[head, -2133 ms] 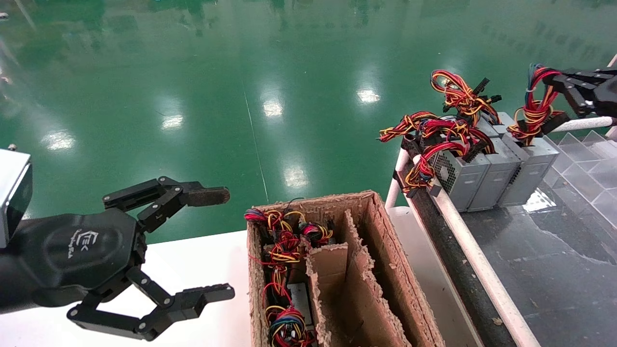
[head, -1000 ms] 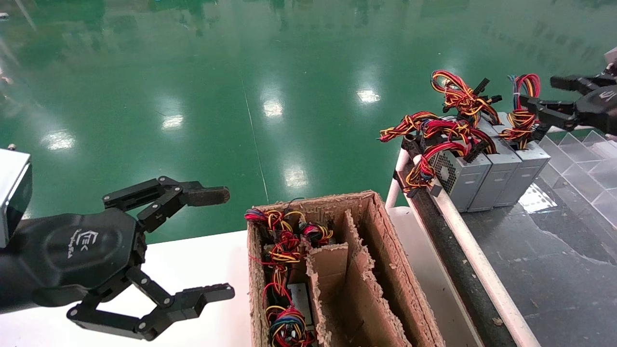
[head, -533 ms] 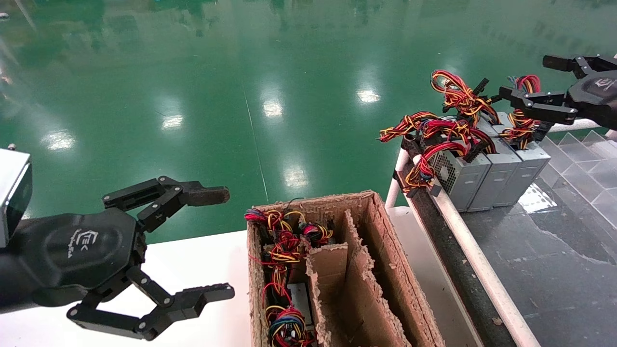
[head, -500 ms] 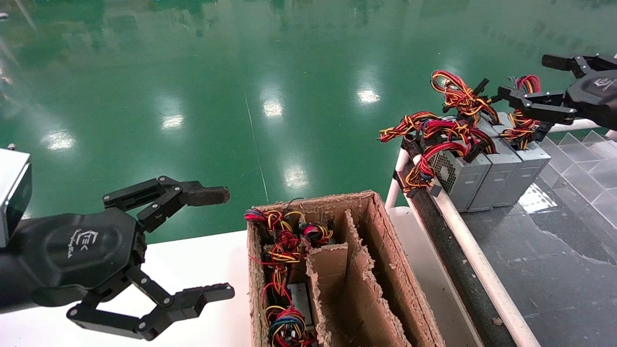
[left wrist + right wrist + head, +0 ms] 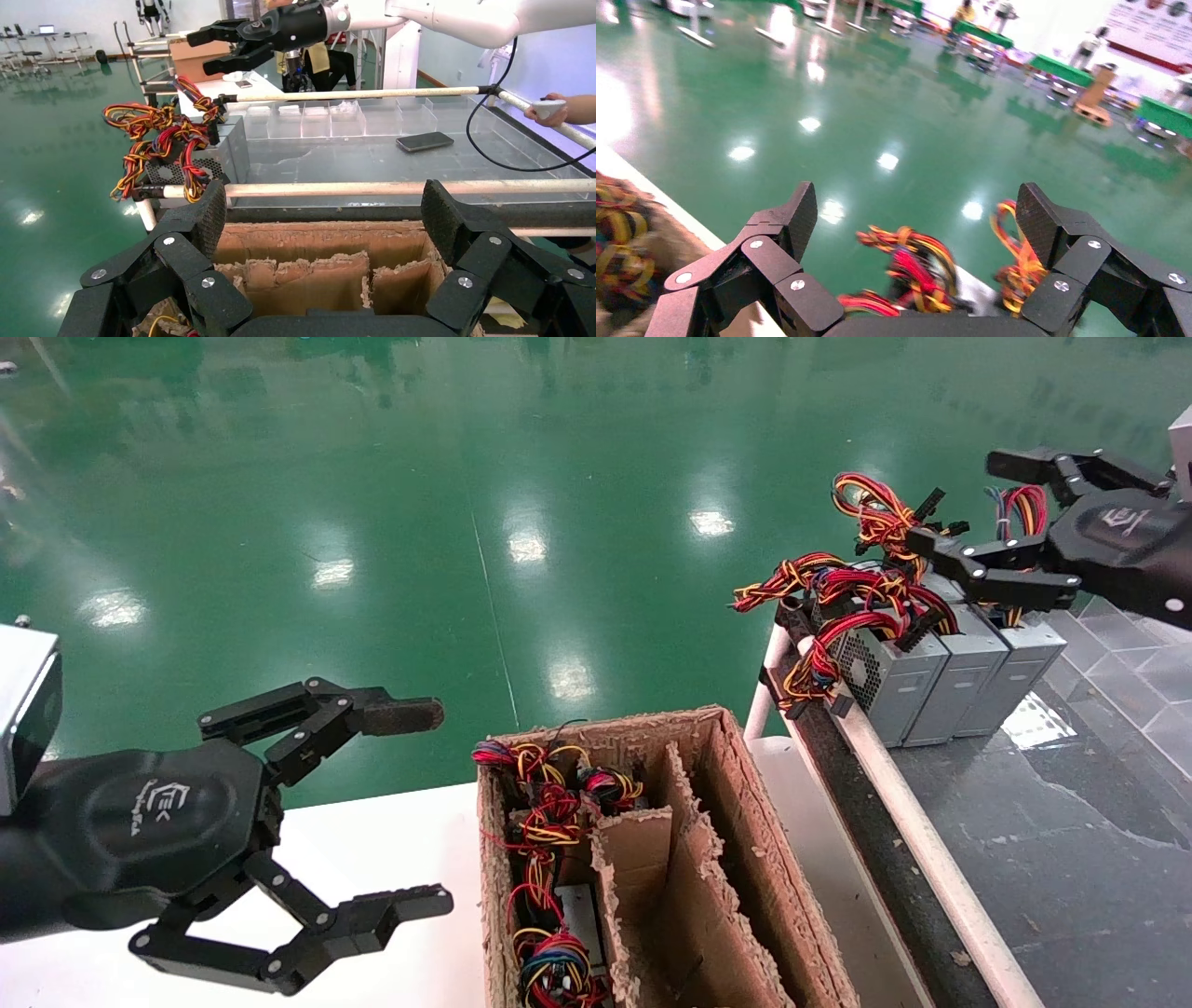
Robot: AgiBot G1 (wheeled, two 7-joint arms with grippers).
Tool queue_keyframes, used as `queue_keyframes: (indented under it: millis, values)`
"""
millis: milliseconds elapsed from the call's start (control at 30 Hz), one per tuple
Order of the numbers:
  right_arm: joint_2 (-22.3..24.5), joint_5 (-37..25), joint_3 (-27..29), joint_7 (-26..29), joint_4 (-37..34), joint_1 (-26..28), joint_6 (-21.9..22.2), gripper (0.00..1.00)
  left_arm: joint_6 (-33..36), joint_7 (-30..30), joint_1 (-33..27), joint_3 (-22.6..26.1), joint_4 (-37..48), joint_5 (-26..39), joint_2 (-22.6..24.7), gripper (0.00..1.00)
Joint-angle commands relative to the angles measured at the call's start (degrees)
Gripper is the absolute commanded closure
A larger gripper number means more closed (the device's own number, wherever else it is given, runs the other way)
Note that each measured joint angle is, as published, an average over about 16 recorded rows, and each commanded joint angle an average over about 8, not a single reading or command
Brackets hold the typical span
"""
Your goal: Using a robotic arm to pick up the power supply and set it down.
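While your right gripper (image 5: 968, 495) hangs spread wide and empty above the wire loops (image 5: 875, 523), the power supply (image 5: 1015, 668) sits on the dark bench (image 5: 1071, 859), rightmost of three grey units standing side by side against the white rail (image 5: 913, 822). Your left gripper (image 5: 410, 803) is parked, fingers spread, over the white table (image 5: 391, 859), just beside the cardboard box (image 5: 745, 859).

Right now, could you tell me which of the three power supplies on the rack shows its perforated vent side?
The power supply at the robot's-left end of the row, nearest the cardboard box. Its vent grille faces the head camera; the other two show only plain grey metal.
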Motion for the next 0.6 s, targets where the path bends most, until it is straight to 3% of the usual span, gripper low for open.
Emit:
queue_keyframes:
  millis: [33,600]
  values:
    - [0.40,1.20,0.08,1.06,2.42,-1.45,-0.83,0.00,0.00,0.00,0.00,0.00,0.00,0.00,0.00,0.00]
    - [3.64,10.99,0.71,9.68,22.13,-13.25,-7.61,0.00,0.00,0.00,0.00,0.00,0.00,0.00,0.00,0.00]
